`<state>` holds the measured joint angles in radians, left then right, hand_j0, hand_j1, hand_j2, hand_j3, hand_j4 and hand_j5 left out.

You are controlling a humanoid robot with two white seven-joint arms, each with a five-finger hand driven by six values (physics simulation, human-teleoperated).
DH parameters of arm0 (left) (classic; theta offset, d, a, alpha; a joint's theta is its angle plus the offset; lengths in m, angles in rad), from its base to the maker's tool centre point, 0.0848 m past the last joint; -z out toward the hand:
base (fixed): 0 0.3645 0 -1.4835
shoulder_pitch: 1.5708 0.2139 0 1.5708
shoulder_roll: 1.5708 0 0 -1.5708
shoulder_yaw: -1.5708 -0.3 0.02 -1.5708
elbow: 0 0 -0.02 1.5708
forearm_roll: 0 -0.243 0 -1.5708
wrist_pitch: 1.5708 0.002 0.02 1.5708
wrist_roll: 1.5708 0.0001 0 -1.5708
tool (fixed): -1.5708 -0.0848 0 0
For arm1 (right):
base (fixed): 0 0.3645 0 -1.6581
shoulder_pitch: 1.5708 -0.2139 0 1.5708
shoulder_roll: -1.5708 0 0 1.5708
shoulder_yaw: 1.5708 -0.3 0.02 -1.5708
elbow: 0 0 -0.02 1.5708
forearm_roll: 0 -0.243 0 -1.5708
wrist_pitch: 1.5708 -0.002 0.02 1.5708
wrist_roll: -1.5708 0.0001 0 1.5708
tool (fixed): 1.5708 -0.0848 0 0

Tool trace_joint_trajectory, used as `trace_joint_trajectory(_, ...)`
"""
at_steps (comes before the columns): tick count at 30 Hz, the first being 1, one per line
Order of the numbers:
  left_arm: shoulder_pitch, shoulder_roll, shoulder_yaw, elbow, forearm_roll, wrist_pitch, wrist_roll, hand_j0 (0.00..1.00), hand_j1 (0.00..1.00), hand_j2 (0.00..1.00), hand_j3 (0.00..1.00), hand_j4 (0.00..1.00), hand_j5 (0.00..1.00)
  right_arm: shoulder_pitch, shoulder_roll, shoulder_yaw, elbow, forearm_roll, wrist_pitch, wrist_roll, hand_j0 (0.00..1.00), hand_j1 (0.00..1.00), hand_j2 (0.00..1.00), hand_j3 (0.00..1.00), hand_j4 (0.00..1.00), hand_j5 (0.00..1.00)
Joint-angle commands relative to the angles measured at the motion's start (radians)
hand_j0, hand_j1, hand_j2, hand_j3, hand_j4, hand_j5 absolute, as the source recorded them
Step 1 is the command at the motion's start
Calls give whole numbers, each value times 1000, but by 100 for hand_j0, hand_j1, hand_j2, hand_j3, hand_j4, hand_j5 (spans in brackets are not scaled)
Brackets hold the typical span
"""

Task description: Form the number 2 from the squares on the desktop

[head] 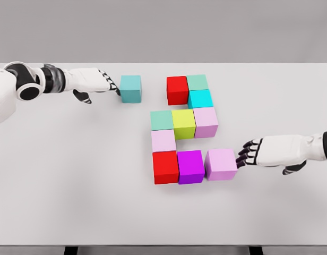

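The left hand (102,84), fingers relaxed, touched the teal cube (130,88), well left of the red cube (177,90); an off-centre push could skew it. The right hand (259,153) was at the pink cube.

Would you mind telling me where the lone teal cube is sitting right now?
In the head view, the teal cube sits left of the table's centre, near the back, apart from the assembled blocks, left of the upper red cube, with the left hand at its left side.

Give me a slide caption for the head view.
Left hand at a lone teal cube, right hand beside a pink cube ending the nearly finished 2.
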<state>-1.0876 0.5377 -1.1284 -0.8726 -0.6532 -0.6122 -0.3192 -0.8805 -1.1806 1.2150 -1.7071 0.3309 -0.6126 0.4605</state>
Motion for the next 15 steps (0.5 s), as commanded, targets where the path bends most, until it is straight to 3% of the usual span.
trace_joint_trajectory(1,0,1,-1,-2,1,1,0,85,85,85,85,85,85,0,-2,0,-14,-4,2,0,100,100,100,100,100,100)
trace_joint_trajectory(8,-28,-8,6,113,1,1,2,87,87,87,87,87,87,0,4,-6,6,-6,2,0,100,100,100,100,100,100)
trace_joint_trajectory(10,-34,-35,4,136,0,1,2,87,87,87,87,87,87,0,12,-9,73,-4,2,0,100,100,100,100,100,100)
trace_joint_trajectory(15,-37,-70,4,136,0,1,0,87,87,87,87,87,87,0,27,-12,67,-6,2,0,100,100,100,100,100,100)
